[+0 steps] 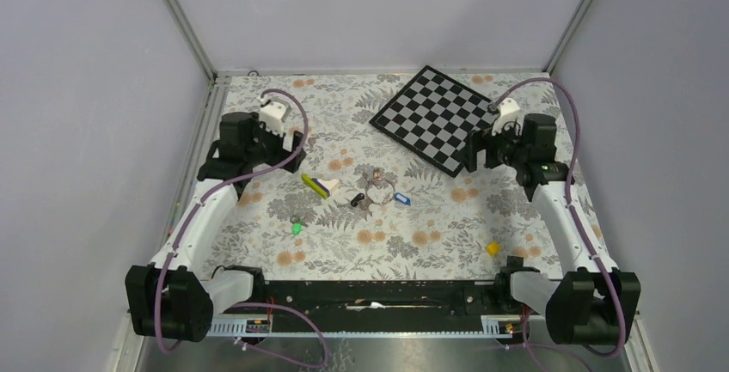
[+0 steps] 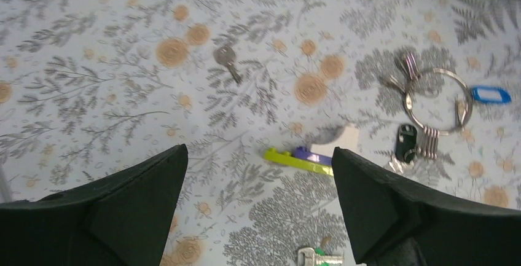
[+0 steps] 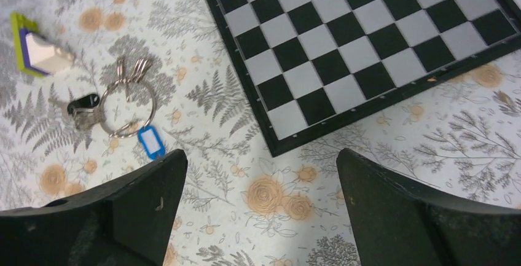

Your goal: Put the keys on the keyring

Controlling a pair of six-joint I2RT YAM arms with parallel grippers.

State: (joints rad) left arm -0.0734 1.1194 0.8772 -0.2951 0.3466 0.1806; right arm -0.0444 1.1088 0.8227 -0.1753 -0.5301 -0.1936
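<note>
Grey walls enclose a floral-patterned table [image 1: 258, 252]. At its centre lies the thin round silver wire keyring [image 1: 379, 188]. The small blue key [image 1: 402, 199] tag lies just beside it on the right, and the small black-headed key [image 1: 356, 200] on the left. Both appear to touch the ring, but whether they are threaded on cannot be told. The small green-headed key [image 1: 297, 228] lies well apart, toward the near left. A yellow-white-purple wedge block [image 1: 320, 185] sits left of the ring. A black-and-white chessboard [image 1: 434, 118] occupies the far right, and a small yellow cube [image 1: 493, 248] the near right. The left hand [image 2: 259, 149] hovers with fingers spread wide, holding nothing. The right hand [image 3: 262, 150] is likewise spread wide and holding nothing.
</note>
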